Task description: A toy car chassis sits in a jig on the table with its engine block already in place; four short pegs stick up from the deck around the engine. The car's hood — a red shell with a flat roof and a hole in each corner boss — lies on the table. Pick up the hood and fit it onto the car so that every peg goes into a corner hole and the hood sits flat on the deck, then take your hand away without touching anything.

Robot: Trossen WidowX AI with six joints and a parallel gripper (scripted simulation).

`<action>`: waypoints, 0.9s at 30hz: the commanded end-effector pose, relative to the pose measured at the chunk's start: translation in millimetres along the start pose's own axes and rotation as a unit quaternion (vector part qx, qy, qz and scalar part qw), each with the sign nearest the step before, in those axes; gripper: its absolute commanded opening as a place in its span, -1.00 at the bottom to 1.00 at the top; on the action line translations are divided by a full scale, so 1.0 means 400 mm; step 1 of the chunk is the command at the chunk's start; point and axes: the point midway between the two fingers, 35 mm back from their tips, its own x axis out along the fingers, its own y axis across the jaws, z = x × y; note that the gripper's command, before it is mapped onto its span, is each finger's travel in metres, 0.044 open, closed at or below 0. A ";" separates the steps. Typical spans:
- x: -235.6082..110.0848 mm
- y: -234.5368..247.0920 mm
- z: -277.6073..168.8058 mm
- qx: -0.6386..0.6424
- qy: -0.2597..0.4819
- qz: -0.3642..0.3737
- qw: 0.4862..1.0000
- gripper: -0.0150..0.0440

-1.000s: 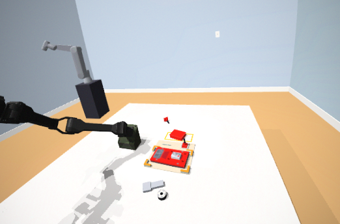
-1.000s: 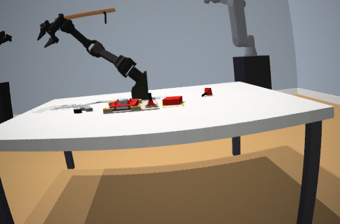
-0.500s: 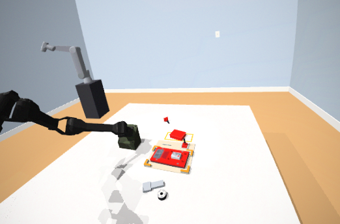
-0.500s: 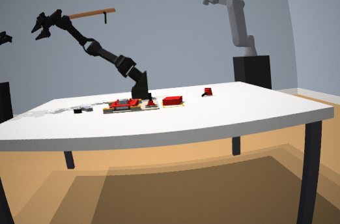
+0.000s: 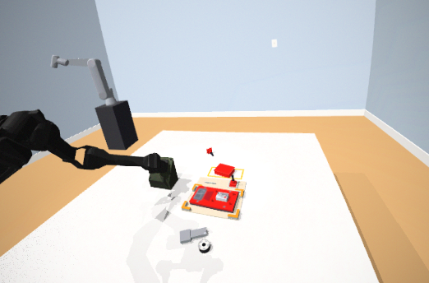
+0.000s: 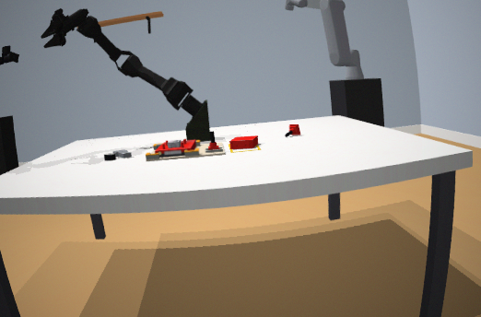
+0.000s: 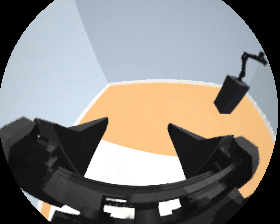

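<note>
The hood (image 5: 224,170) (image 6: 244,143), a red flat-topped shell, lies on the table inside a yellow outline, behind the jig in the top view. The red chassis (image 5: 209,196) (image 6: 189,146) sits in the jig (image 5: 221,182) (image 6: 220,152) between orange corner brackets. The grey engine block (image 5: 222,197) (image 6: 173,144) is on its deck. The pegs are too small to tell clearly. My gripper (image 6: 43,41) (image 7: 139,123) is open and empty, high above the table and far to the left of the hood in the exterior view. It is out of frame in the top view.
A small red part with a black stem (image 5: 232,183) (image 6: 213,146) stands on the jig board beside the hood. Another red part (image 5: 209,150) (image 6: 294,130) lies farther back. A grey piece (image 5: 186,236) (image 6: 123,154) and a wheel (image 5: 204,246) (image 6: 110,157) lie on the jig's other side.
</note>
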 end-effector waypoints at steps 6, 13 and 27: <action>0.003 0.187 -0.036 -0.062 -0.012 0.045 0.997 1.00; -0.008 0.327 -0.072 -0.067 -0.017 0.094 0.993 1.00; -0.065 0.624 -0.198 -0.120 -0.016 0.205 0.971 1.00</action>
